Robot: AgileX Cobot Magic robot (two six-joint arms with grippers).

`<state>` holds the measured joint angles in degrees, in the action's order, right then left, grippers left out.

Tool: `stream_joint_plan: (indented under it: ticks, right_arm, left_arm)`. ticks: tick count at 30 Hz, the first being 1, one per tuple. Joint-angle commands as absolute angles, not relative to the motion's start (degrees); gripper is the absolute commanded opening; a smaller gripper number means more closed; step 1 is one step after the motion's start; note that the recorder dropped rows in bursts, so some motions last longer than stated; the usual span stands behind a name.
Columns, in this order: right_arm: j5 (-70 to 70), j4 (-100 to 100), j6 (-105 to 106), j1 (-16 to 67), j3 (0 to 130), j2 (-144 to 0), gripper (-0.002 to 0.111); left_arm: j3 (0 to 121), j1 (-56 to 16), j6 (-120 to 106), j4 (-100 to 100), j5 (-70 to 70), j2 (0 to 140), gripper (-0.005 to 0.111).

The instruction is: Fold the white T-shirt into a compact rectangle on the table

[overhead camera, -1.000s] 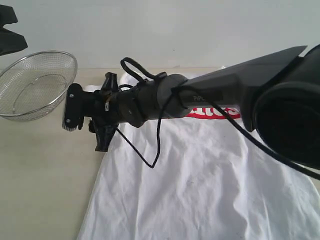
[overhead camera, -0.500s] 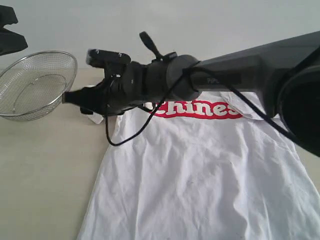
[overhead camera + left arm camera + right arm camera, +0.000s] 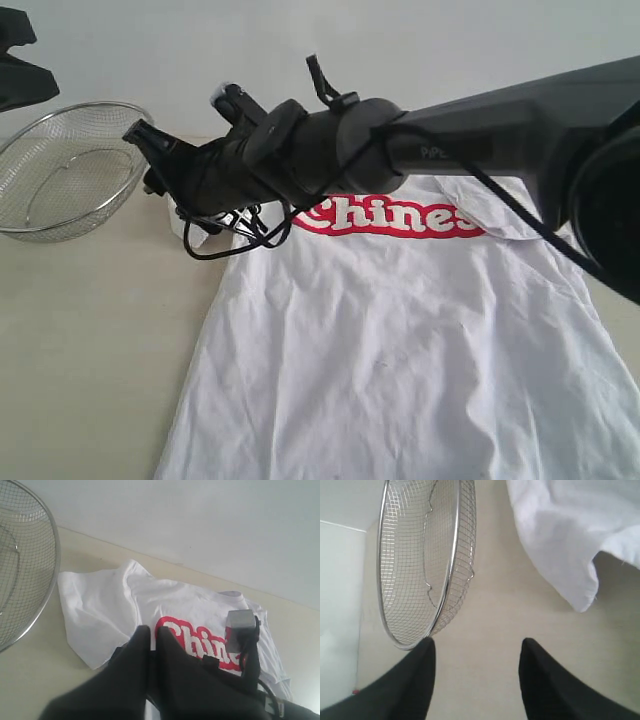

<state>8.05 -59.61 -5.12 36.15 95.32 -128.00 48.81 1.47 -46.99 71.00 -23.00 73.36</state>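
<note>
Since a moment ago the right gripper (image 3: 477,642) has tipped up toward the mesh bowl (image 3: 60,170) at ten o'clock. Its fingers stand apart and hold nothing. The left gripper (image 3: 151,630) is pinched closed, empty. The white T-shirt (image 3: 400,340) lies flat on the table (image 3: 90,340), toward five o'clock.

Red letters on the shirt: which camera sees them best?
The exterior view: the red letters read almost whole below the right arm. The left wrist view shows only their start, behind the left gripper. The right wrist view shows just white shirt.
</note>
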Motion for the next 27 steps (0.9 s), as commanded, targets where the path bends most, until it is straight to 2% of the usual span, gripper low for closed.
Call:
stream_joint_plan:
  ticks: [1, 15, 27]
  right_arm:
    - [9.49, -60.59, -6.94, 35.49, 95.44, -130.48, 0.046]
    - [1.92, -61.72, -4.62, 34.68, 95.67, -136.51, 0.046]
    - [0.7, -61.61, -4.0, 34.82, 100.05, -136.81, 0.046]
  left_arm:
    - [48.62, 1.66, -47.41, 71.52, -23.96, 72.86, 0.004]
    - [48.62, 1.66, -48.04, 71.52, -23.97, 72.86, 0.004]
    - [48.62, 1.66, -48.21, 71.52, -23.97, 72.86, 0.004]
